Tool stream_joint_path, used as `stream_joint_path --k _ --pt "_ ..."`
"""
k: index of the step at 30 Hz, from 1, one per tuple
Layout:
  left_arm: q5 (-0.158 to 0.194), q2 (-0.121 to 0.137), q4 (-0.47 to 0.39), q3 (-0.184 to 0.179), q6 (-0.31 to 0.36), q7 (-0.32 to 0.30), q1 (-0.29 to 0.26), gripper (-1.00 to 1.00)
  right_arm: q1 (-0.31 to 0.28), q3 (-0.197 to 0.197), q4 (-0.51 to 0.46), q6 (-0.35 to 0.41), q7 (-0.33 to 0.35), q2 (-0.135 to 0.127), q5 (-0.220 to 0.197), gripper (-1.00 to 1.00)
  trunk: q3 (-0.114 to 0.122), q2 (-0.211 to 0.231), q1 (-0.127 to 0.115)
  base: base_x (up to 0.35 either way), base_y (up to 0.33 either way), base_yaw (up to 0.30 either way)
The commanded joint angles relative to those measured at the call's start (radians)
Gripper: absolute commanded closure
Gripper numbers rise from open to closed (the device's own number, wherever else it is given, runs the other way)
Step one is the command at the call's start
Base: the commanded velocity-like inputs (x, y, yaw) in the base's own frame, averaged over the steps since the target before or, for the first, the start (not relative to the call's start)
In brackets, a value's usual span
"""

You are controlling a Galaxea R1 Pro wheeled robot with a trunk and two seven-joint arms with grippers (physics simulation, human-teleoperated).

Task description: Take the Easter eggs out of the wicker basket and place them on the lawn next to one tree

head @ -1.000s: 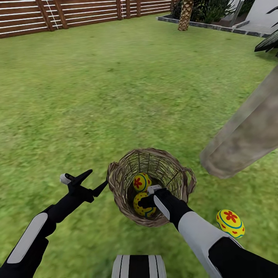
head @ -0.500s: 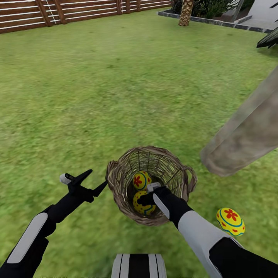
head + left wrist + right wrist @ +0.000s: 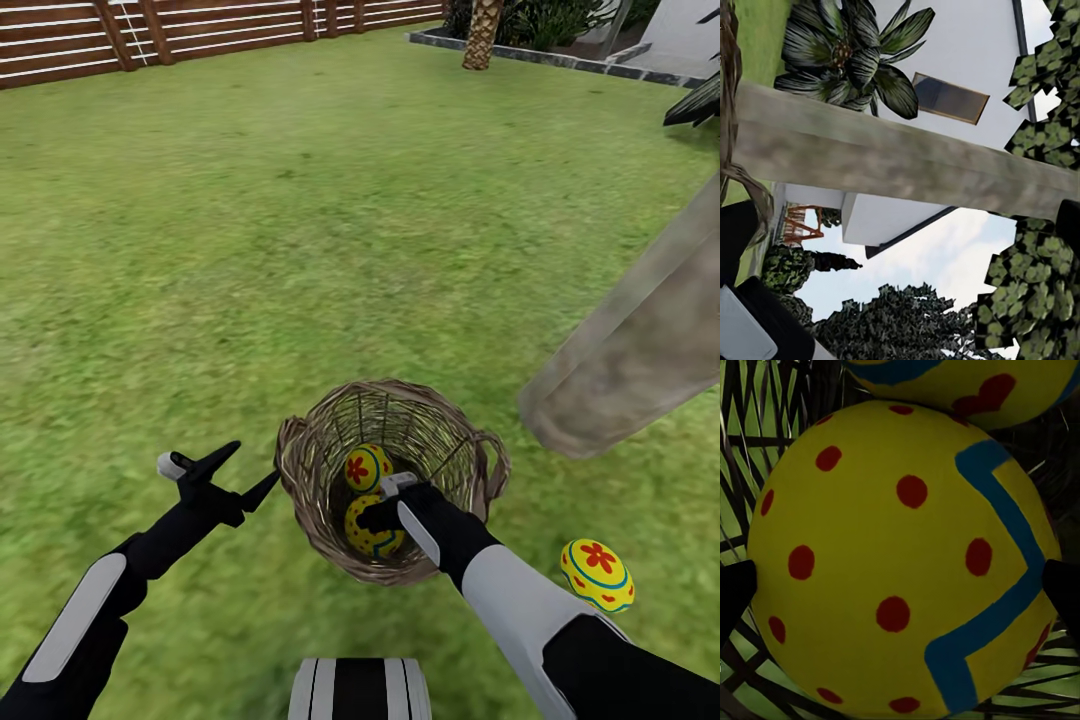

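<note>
The lawn is green, patched lighter and darker. The wicker basket is brown, an open weave. Inside it, one egg is yellow with a red flower, and the dotted egg is yellow with red dots and a blue zigzag band. The egg on the grass is yellow with a red flower and blue bands. The tree trunk is mottled grey-beige. The fence is brown horizontal slats. The arms are black with white panels.
</note>
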Motion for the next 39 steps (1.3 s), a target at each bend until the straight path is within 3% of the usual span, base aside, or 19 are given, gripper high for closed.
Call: stream_joint_path --k 1,25,39 --pt "-0.002 0.0 0.003 0.001 0.005 -0.003 0.0 -1.0 0.0 0.004 0.084 0.003 -0.001 -0.001 -0.004 1.0 -0.001 0.0 0.0 0.0 0.0 0.0" --pt "-0.003 0.0 0.005 0.001 0.005 -0.002 0.0 -1.0 0.0 0.003 0.085 0.003 -0.003 -0.001 -0.004 1.0 0.007 0.0 -0.001 0.0 0.0 0.0" --pt "-0.003 -0.001 0.004 0.001 0.004 -0.002 -0.001 -1.0 0.0 0.003 0.087 0.002 -0.003 -0.003 -0.004 1.0 0.03 0.002 -0.004 0.0 0.0 0.0"
